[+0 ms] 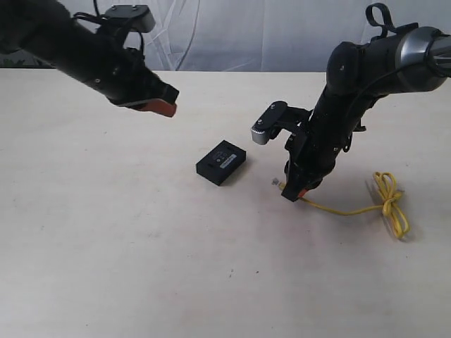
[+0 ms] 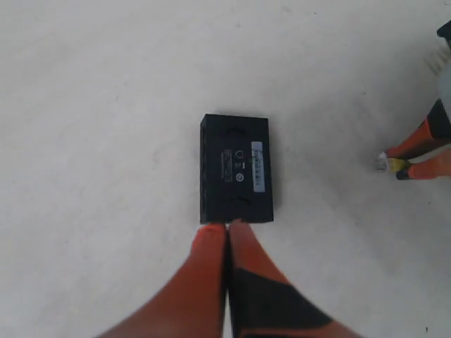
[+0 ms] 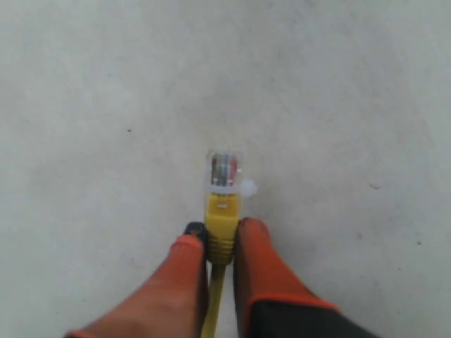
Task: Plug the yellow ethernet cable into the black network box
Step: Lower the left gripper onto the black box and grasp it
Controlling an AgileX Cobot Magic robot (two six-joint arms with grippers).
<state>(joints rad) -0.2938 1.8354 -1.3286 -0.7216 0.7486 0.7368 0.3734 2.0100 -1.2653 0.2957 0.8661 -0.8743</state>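
The black network box (image 1: 221,162) lies flat on the pale table, with its label (image 2: 257,166) facing up. My right gripper (image 1: 292,191) is shut on the yellow ethernet cable (image 1: 352,210) just behind its clear plug (image 3: 223,170), a little to the right of the box. The plug sticks out past the orange fingertips (image 3: 254,243), and the cable's knotted loop (image 1: 390,201) trails off on the table to the right. My left gripper (image 1: 163,105) hangs shut and empty above the table, up and to the left of the box; its tips (image 2: 227,229) show just short of the box (image 2: 235,167).
The bare pale table (image 1: 127,239) spreads all around. A white curtain (image 1: 232,32) hangs behind its far edge. The right arm (image 1: 366,77) reaches in from the upper right, with its wrist camera (image 1: 266,124) above the box's right side.
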